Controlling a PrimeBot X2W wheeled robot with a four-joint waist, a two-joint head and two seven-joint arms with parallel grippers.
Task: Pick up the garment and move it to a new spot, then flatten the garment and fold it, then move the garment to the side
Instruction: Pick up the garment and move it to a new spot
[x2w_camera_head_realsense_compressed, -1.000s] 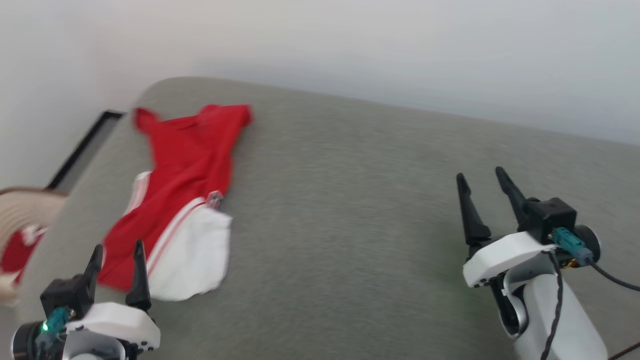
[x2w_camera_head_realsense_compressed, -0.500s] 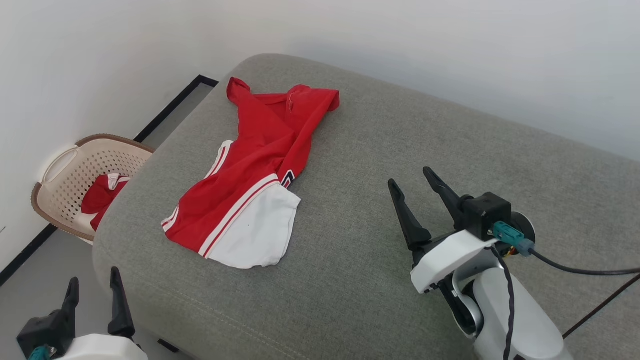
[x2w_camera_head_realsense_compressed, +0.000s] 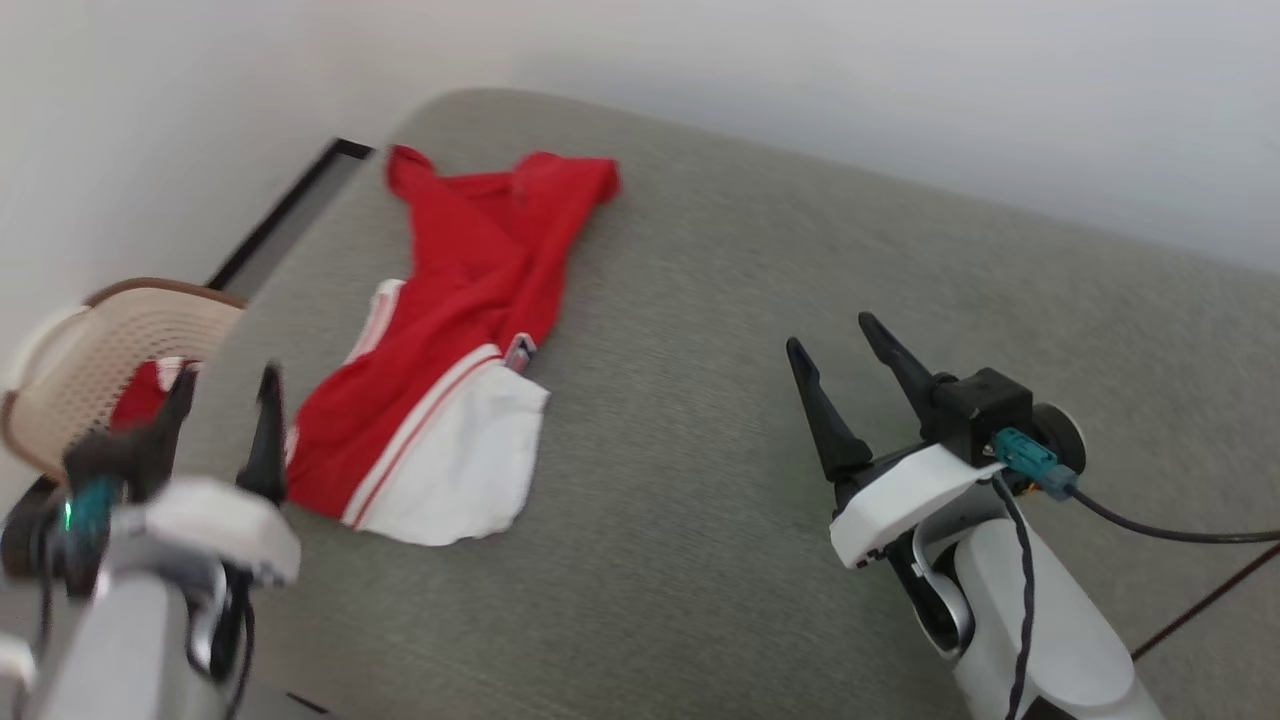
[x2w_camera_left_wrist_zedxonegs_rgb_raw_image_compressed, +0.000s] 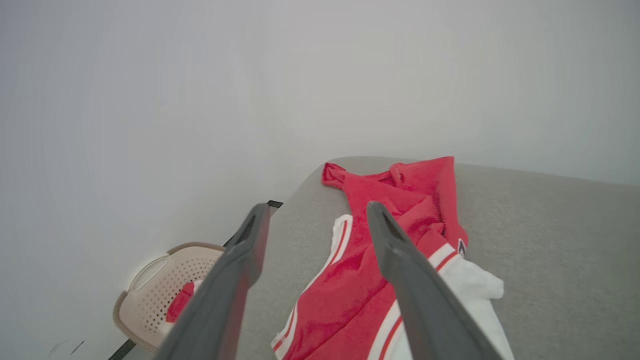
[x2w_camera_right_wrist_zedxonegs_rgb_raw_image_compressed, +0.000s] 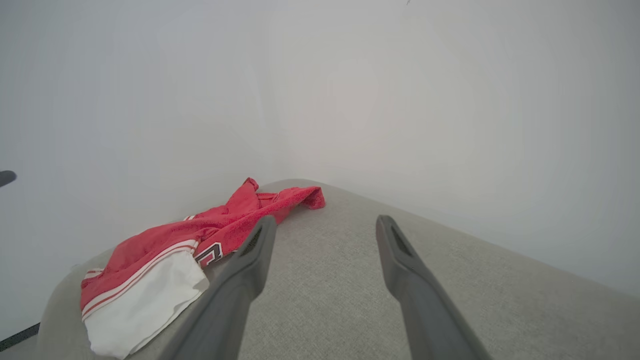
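Found the garment (x2w_camera_head_realsense_compressed: 440, 330) lying crumpled and partly folded over itself on the grey couch (x2w_camera_head_realsense_compressed: 760, 260), at the corner nearest the basket (x2w_camera_head_realsense_compressed: 90, 340). Judged it light, soft and limp: likely to sag and bunch when lifted, unlikely to slip, nothing to break. Reckoned the best hold a pinch through a raised fold of the red body, or one at each end: the white sleeve (x2w_camera_head_realsense_compressed: 450, 470) nearer the basket, the red end farther from it. Saw both claws with fingers spread wide, clamped on nothing. Spotted the left claw (x2w_camera_head_realsense_compressed: 227, 385) hovering between basket and garment, the right claw (x2w_camera_head_realsense_compressed: 832, 335) well apart from the basket, beyond the garment. Noted a second red-and-white cloth (x2w_camera_head_realsense_compressed: 140, 395) bundled inside the basket; could not tell what kind.
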